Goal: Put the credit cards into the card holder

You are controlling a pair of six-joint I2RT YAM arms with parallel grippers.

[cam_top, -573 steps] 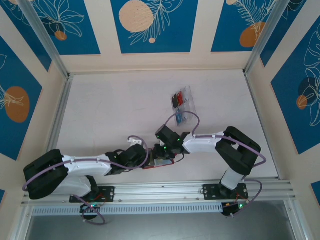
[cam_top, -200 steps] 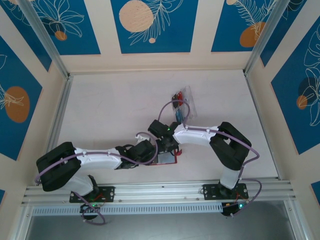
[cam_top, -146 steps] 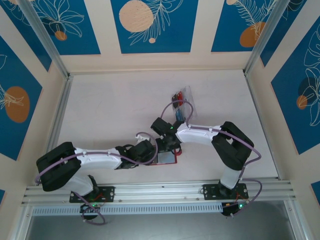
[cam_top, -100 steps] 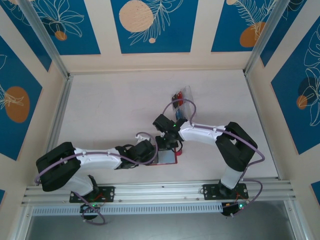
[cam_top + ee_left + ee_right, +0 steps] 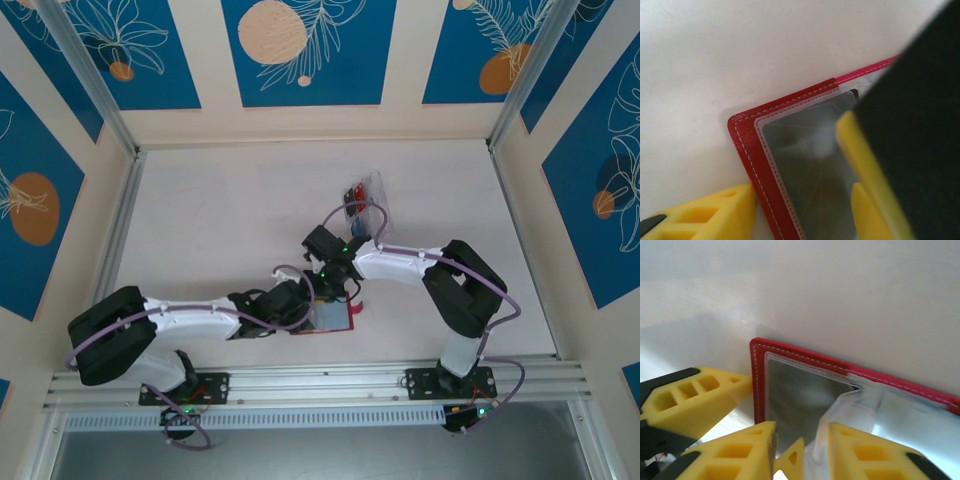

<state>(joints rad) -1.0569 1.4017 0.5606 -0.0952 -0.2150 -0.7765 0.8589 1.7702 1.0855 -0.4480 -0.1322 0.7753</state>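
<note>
Right wrist shows the right gripper [image 5: 800, 434] narrowly open over the card holder [image 5: 759, 390], which lies flat on the table [image 5: 850, 300]. A dark card [image 5: 790, 395] looks seated in its sleeve. Left gripper [image 5: 802, 212] is half-open, straddling the holder's edge. Next up, I'd guess: fetch another card from the tray [image 5: 378, 182].

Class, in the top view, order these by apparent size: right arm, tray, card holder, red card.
1. Right arm
2. Tray and card holder: both partly covered, too alike to rank
3. Red card

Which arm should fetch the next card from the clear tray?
Right. The clear tray lies just beyond the right gripper, on that arm's side; the left gripper straddles an edge of the card holder, farther off.
</note>
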